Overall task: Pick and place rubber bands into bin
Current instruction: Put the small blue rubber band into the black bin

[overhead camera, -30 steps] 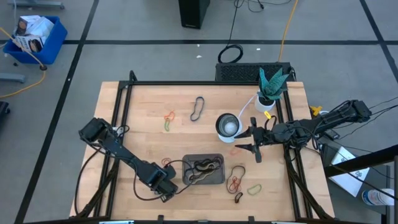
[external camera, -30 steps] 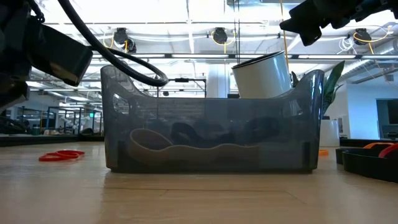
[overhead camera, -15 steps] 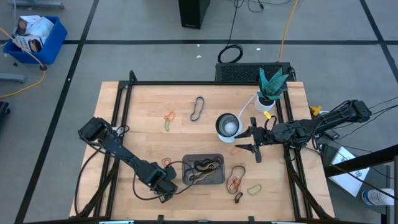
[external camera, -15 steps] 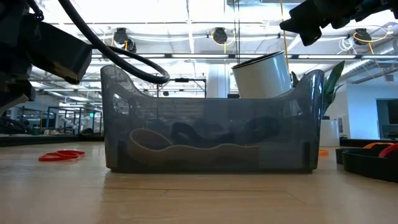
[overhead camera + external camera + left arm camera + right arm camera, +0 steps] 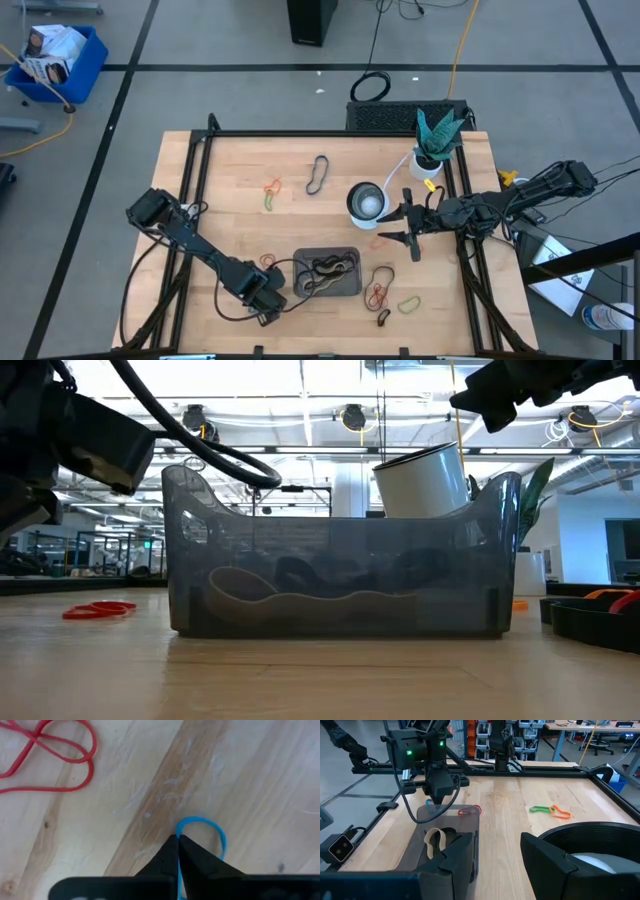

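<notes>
Overhead and table-level views (wrists closer) share bin [image 5: 327, 274].

Bright, even overhead lighting; glaring ceiling lamps [image 5: 352, 415] in low view; soft shadows.

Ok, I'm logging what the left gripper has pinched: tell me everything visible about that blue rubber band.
The blue rubber band is a thin, bright blue elastic loop. The left gripper is shut on it, so only a small rounded arc pokes out past the fingertips, lying against or just over the pale wooden table. It lies apart from a red band.
</notes>
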